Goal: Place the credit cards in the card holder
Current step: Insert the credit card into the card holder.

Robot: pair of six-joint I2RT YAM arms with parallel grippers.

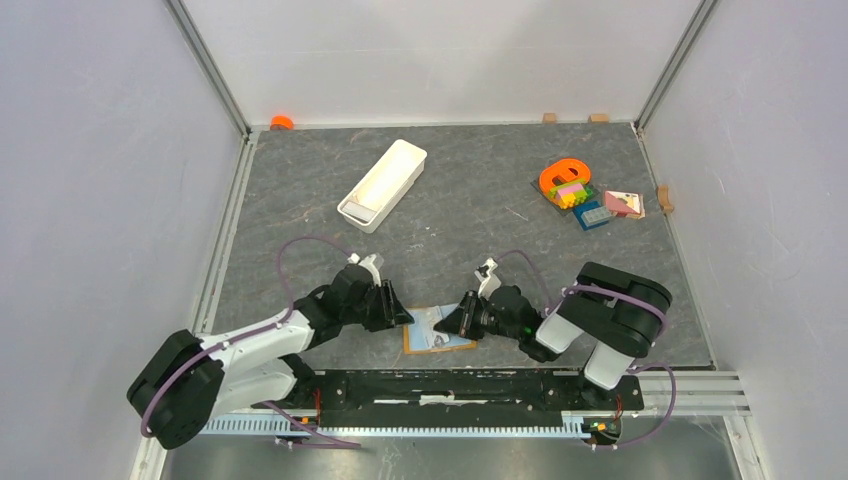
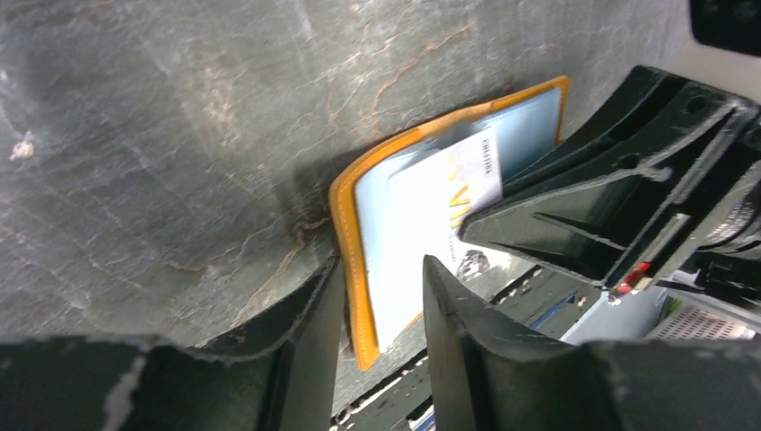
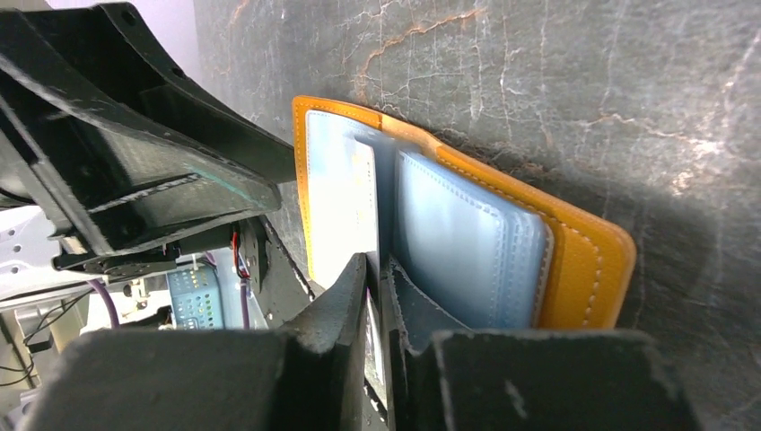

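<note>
On the white card (image 2: 446,193) in the card holder (image 2: 345,224) at the tabletop's (image 2: 179,135) near edge stand a barcode (image 2: 489,148), tiny black print and large yellow letters (image 2: 459,211), none clear enough to read.

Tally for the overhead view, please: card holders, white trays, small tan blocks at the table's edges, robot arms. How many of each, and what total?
card holder: 1
white tray: 1
small tan blocks: 3
robot arms, left arm and right arm: 2
Total: 7
</note>
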